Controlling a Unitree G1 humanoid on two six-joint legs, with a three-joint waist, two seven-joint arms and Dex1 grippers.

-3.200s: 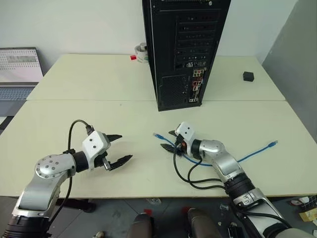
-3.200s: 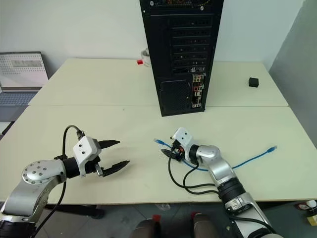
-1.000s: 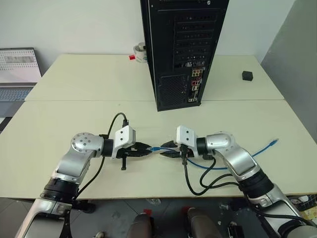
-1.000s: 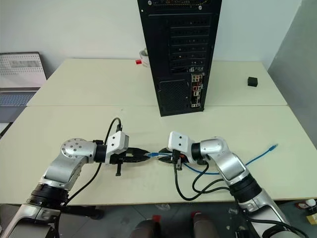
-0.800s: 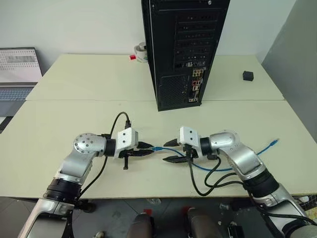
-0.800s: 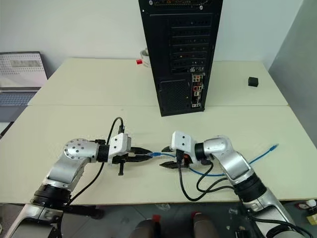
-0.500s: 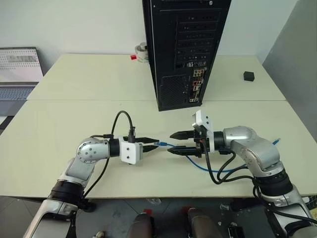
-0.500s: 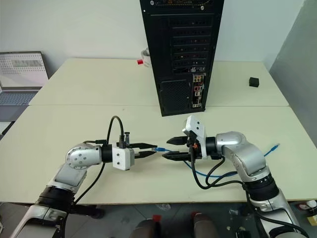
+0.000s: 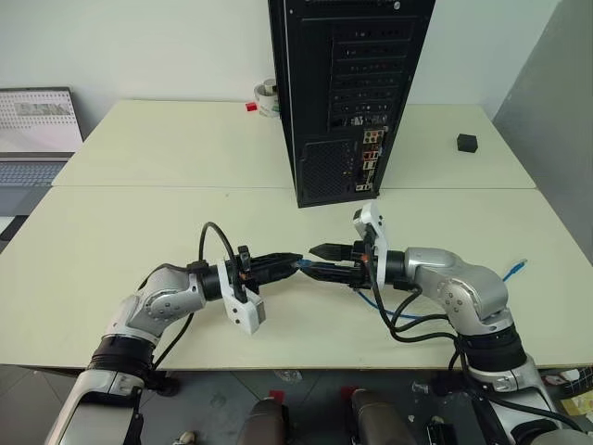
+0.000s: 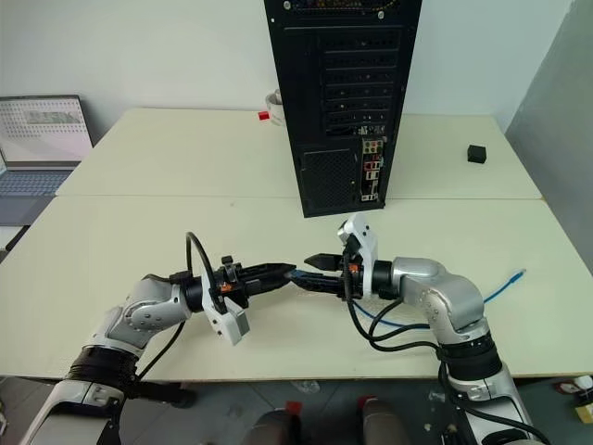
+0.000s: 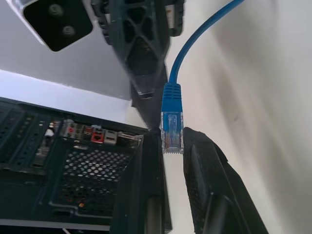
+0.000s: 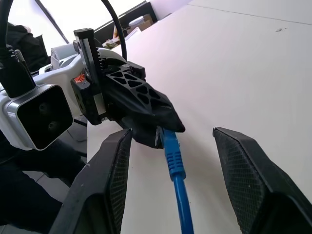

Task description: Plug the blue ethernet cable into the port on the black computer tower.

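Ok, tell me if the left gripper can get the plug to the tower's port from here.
Probably yes: the left gripper is shut on the plug, the tower stands just beyond, and the table between is bare; the right gripper is open.

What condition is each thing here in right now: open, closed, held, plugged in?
Left end effector: shut on the plug of the blue ethernet cable.
Right end effector: open, fingers either side of the cable.
Blue ethernet cable: unplugged, near end held.
Black computer tower: upright, rear panel facing the robot.
Laptop: open.
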